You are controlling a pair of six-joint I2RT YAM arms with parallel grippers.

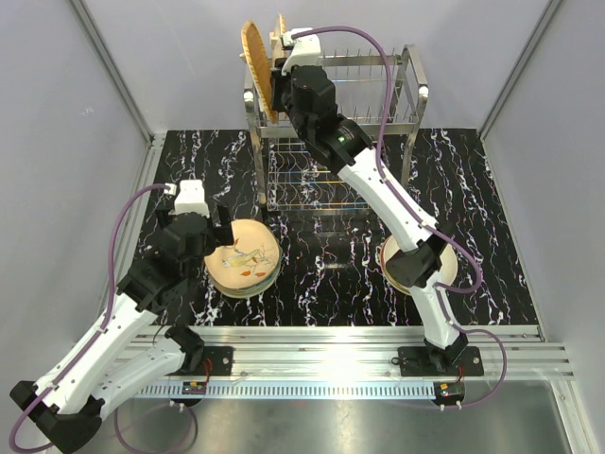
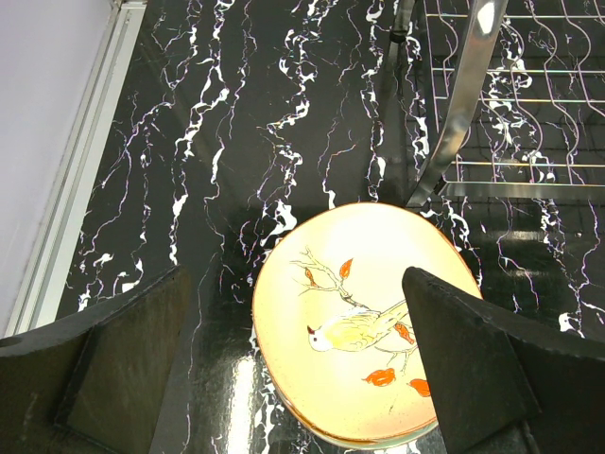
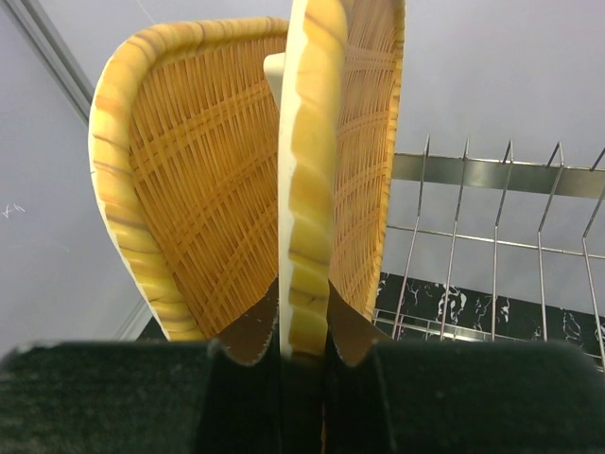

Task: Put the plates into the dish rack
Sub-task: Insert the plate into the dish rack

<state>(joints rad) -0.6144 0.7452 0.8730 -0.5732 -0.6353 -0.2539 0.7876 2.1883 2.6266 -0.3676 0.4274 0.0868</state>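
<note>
From above: at the far middle of the black marbled table (image 1: 492,189), the dish rack (image 1: 378,90). At its left end, on edge, a second woven plate (image 1: 257,71). Just right of that, the right gripper (image 1: 286,57) raised, pinching a woven plate (image 1: 281,26). Near left, the left gripper (image 1: 216,244) over a bird-print plate (image 1: 248,260) that tops a low stack. Near right, a cream stack (image 1: 392,272) partly under the right arm.

Left wrist: left gripper (image 2: 293,284) spread wide, holding nothing, hanging above the bird-print plate (image 2: 359,322). Beyond it, far right, a leg of the dish rack (image 2: 463,104).

Right wrist: right gripper (image 3: 304,345) closed narrow on the rim of the woven plate (image 3: 307,189), upright and edge-on. Behind and left, the second woven plate (image 3: 189,170). Right, tines of the dish rack (image 3: 492,189).
</note>
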